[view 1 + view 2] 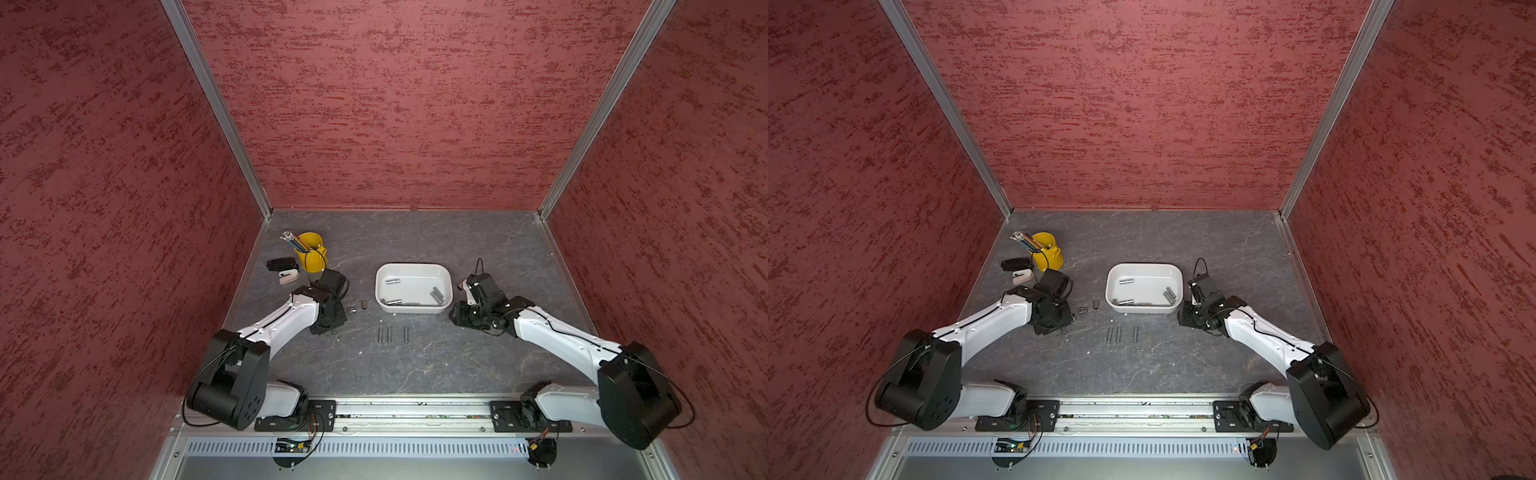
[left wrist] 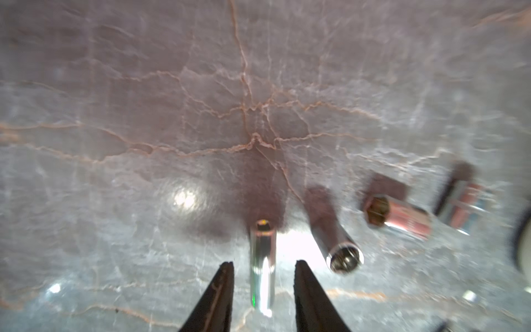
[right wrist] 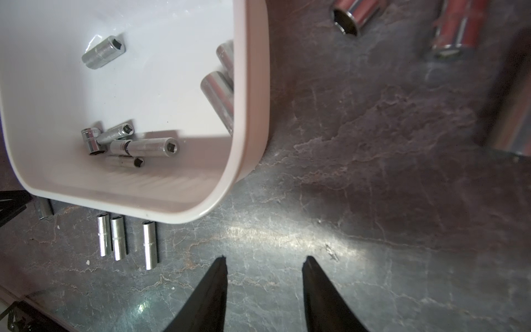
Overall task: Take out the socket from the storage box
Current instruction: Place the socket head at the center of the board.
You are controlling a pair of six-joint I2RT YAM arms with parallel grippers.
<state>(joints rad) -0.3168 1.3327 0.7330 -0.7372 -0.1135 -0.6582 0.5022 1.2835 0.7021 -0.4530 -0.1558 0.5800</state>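
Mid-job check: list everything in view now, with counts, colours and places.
Storage box: one, white, table centre.
Sockets in box: at least six, silver, loose.
Socket row: three, silver, table, before box.
Sockets left of box: four, silver, table.
Sockets in right wrist view: at least two, silver, table.
Pencil cup: one, yellow, far left.
Small items: one black, one white, beside cup.
Left gripper: open, straddling one socket.
Right gripper: open, above bare table.

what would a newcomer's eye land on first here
A white box sits in the middle with shiny sockets inside. Three more lie in a row in front of it, and a yellow cup of pencils stands far left. The left claw is open around one socket on the table.
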